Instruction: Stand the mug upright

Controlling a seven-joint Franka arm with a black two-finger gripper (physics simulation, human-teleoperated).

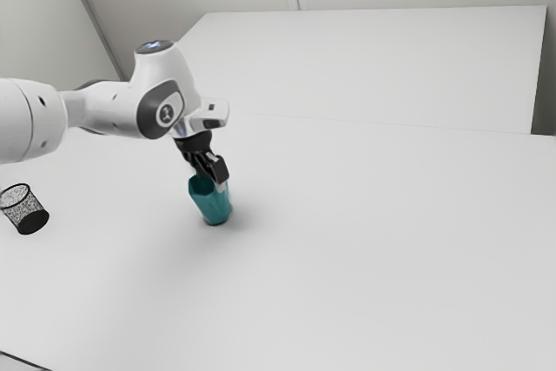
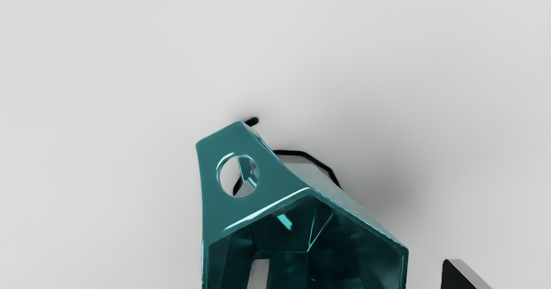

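- Exterior view: teal mug (image 1: 213, 204) on the table (image 1: 347, 241), mouth up, narrower base down. Reads as upright; slight lean could be perspective, can't tell if the base sits fully flat.
- Wrist view: faceted rim, dark inside, flat handle (image 2: 230, 141) with a round hole sticking out from one side.
- Handling, my guess: stiff, hard walls, fairly light. Glossy, so probably slippery; may be brittle. Tapered sides could slide in a loose pinch.
- Where to hold: rim wall, squarely on one flat facet, looks best. Handle is OK too, but off-centre, so pulling there could tip or twist the mug.
- My gripper (image 1: 212, 182) is open at the mouth: one finger (image 2: 259, 276) inside, the other finger (image 2: 467, 276) outside with a gap to the wall. Wall between them, not pinched.
- Further out: black mesh cup (image 1: 24, 208), well apart, toward the exterior view's left.
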